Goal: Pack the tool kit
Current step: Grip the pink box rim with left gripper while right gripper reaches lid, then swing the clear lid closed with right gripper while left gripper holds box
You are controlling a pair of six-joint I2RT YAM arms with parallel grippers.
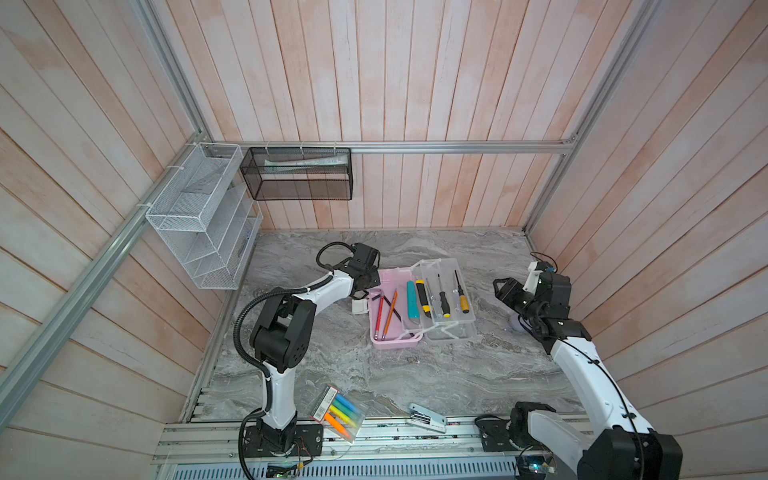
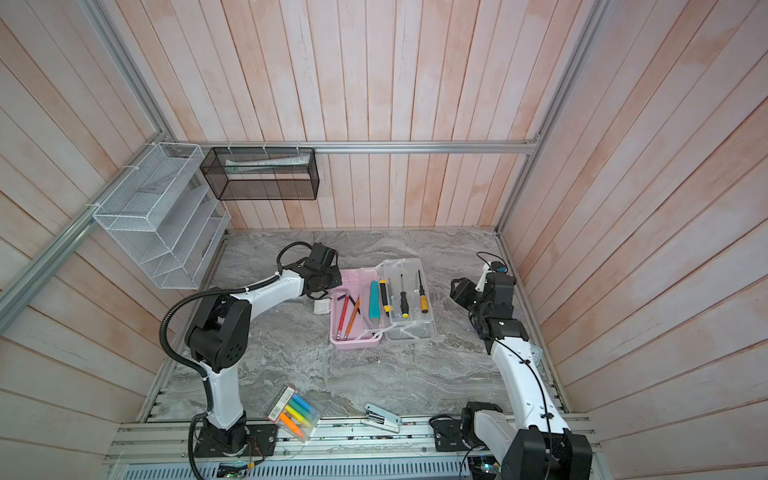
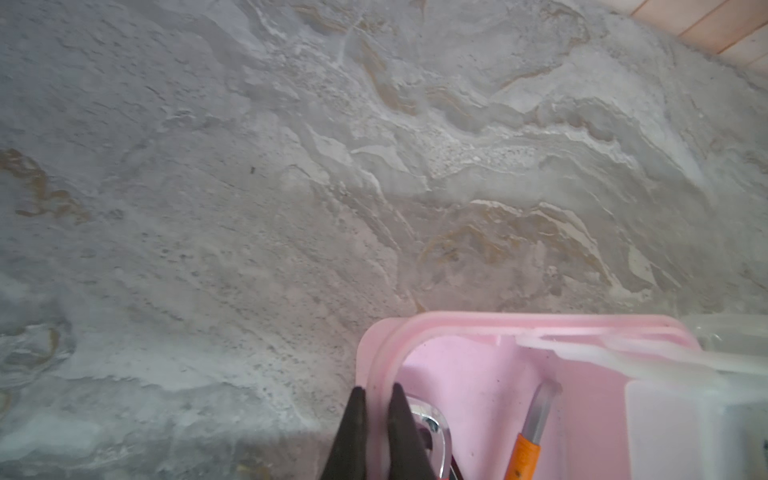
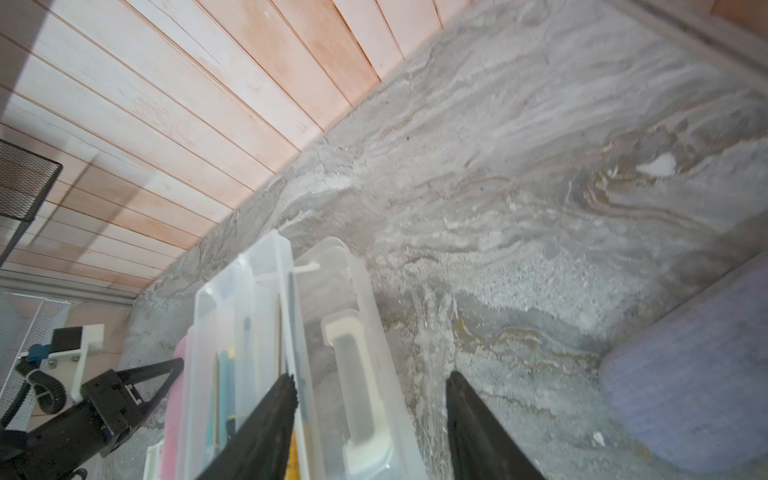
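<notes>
Both top views: high, looking steeply down over the whole table [image 1: 415,374]. Wrist views: close, low, both catching the pink box [image 3: 478,374].

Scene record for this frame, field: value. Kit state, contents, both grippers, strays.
kit: pale pink rectangular plastic box, open; translucent lid laid out flat beside it
tray: clear plastic inner tray, holding two screwdrivers
box contents: red and orange pencil-like sticks; teal utility knife and yellow-black utility knife nearer the tray
left gripper: shut on the box's wall
right gripper: open, beside the lid, holding nothing
strays: clear pack of coloured highlighters and white stapler at the table's front edge
</notes>
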